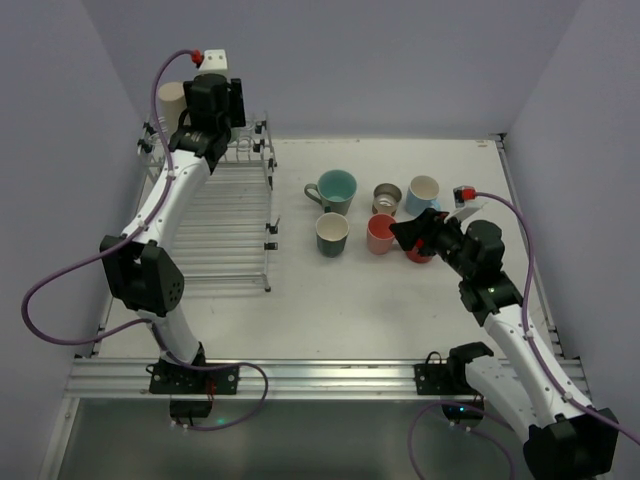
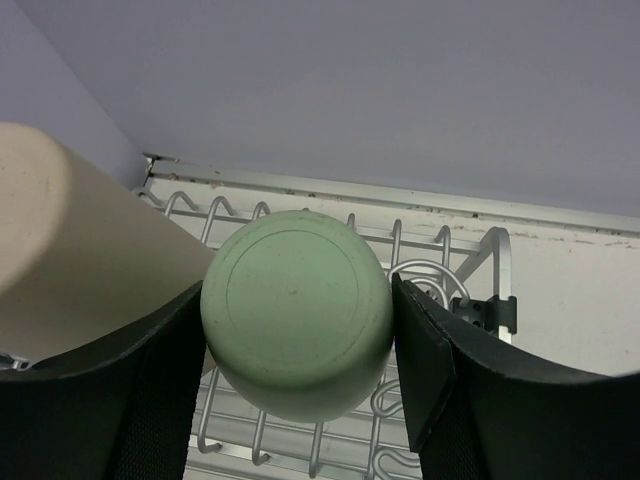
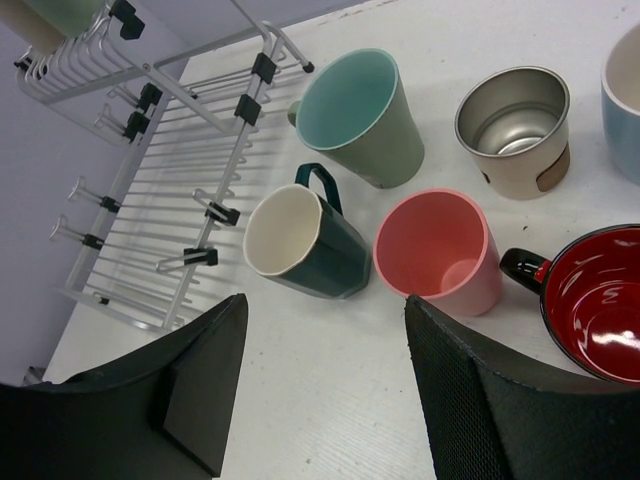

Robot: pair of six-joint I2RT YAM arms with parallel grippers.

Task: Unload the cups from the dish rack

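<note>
Pinching the upside-down mint green cup on the dish rack's back tier, our left gripper has one finger just beside the beige cup. We judge that lifting could knock that neighbour over. Our right gripper hangs spread and empty.

Top view overhead, whole table; wrist views close, both showing dish rack.

light: bright, even | shadows: soft | blur: left fingers
</note>
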